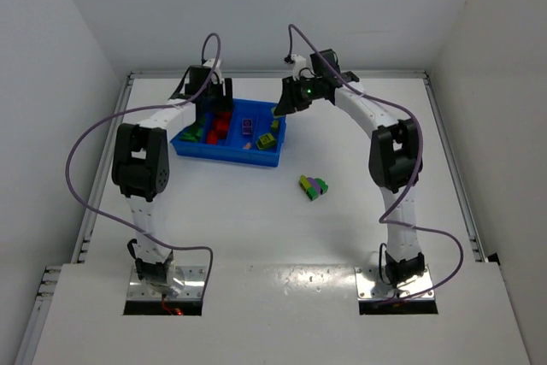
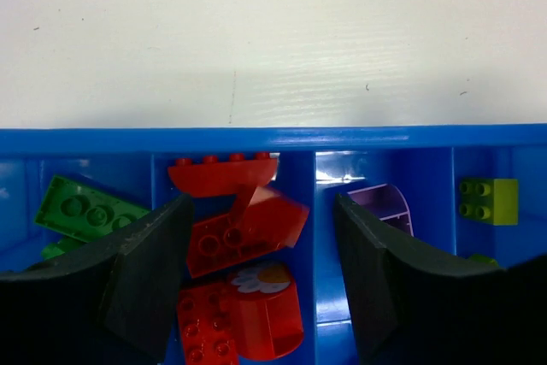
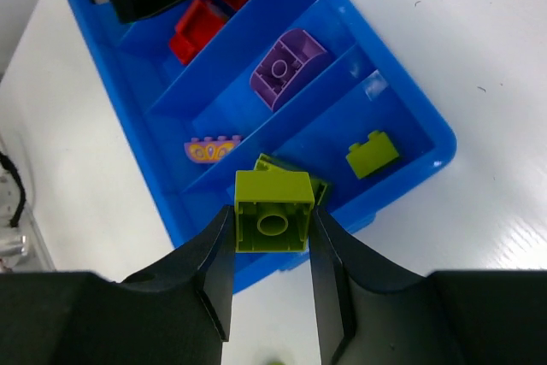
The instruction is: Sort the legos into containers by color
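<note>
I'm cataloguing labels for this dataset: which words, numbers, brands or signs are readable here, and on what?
None: no readable text shows in any view.
Red brick: a printed daisy only, no letters.
Purple-and-orange piece: a printed pattern, no letters.

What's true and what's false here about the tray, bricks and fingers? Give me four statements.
1. A clump lies on the table, outside the tray. True.
2. The left fingers grip a red brick. False: they stand open above the red bricks.
3. The right fingers hold a purple brick. False: it is a yellow-green brick.
4. The purple brick and the red bricks lie in different compartments. True.
</note>
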`<state>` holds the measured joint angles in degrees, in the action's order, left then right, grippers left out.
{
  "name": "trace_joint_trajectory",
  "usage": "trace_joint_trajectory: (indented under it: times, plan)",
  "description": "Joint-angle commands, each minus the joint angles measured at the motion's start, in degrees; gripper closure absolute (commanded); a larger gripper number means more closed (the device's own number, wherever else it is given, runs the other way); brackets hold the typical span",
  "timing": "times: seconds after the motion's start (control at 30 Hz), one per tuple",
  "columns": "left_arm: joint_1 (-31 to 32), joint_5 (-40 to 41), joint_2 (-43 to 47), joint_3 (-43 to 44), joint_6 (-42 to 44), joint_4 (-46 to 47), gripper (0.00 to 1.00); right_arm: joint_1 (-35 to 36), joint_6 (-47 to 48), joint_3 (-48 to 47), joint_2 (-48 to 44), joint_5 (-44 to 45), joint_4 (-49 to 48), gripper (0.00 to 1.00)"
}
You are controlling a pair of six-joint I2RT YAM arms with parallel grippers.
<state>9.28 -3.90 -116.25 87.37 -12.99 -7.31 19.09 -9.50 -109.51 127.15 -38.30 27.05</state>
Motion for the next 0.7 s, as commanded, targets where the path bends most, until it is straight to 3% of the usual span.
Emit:
trace_joint_trajectory:
  times: [0.0,0.23,0.37,0.4,0.43,0.57,0.67]
  plan:
    - [-0.8,-1.0,3.4,1.5,-0.6,2.3,0.28,1.8,2.2,-4.8,2.1,2.9,-1.2,1.00]
    - [-2.7,-7.1,8.8,-0.2,-1.9,1.2,0.25,4.4,2.7,-9.7,7.6,6.0,-1.2,1.00]
    - [-3.3,-13.6,12.7,-0.2,0.2,-0.1,0.20,5.6,3.8,-9.7,7.6,8.5,-1.2,0.72]
    - [-3.3,-16.0,14.5,-0.8,1.4,-0.1,0.16,5.6,3.8,-9.7,7.6,9.4,-1.2,0.52]
    - [-3.3,-17.6,15.7,-1.9,2.3,-0.1,0.13,5.6,4.3,-8.9,6.7,10.0,-1.2,0.45]
    - [-2.8,-26.3,23.1,-9.3,8.7,1.8,0.05,6.7,5.1,-4.5,-0.6,13.0,-0.7,0.28]
    - [0.7,-29.3,28.3,-15.4,13.3,0.9,0.05,6.7,6.3,0.6,-6.5,16.5,-0.2,0.26]
